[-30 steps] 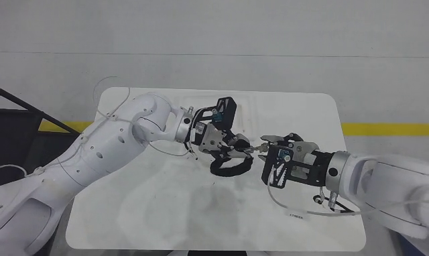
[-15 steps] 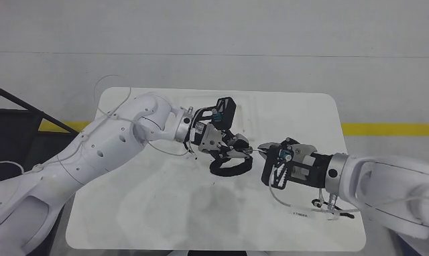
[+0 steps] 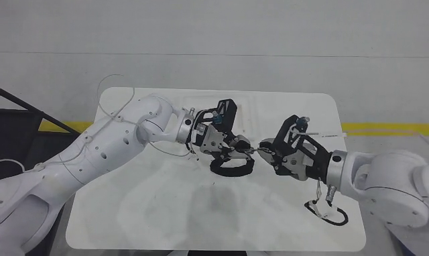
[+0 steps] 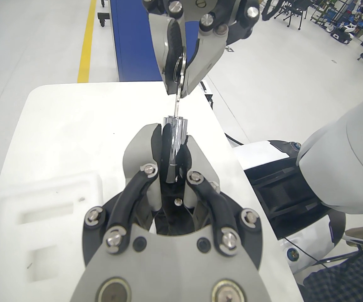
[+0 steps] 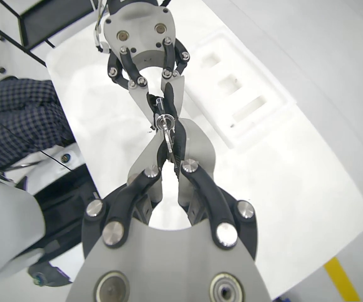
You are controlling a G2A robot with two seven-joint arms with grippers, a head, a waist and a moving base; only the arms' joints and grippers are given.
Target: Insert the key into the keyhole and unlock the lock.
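Chrome is flashing at the centre of the action, where the left gripper [image 4: 172, 133] is squeezing both fingers tight around the lock [image 4: 175, 141], a polished cylinder, and holding it over the middle of the table [image 3: 167, 209]. The lock's end face is pointing right, straight at the other arm. Coming in from the right, the right gripper [image 5: 168, 146] is pinching the head of the key [image 4: 177, 103] between its closed fingers, with the thin blade poking out to the left. The two grippers are facing each other nose to nose, and the bare stretch of blade is bridging the small gap between them. The blade's tip is already in the keyhole [image 5: 164, 120] in that round end face, and key and cylinder are lining up on one axis; how deep the blade is sitting cannot be told. Just below the lock, on the near side, a black cable loop [image 3: 231, 167] is hanging from the left gripper, though whether it is resting on the tabletop is not clear. Farther back, a white foam tray [image 5: 241, 95] with rectangular cut-outs is lying on the far part of the white table, well apart from both grippers. Beyond the table's right edge, a yellow line [image 3: 385, 129] is running across the grey floor.
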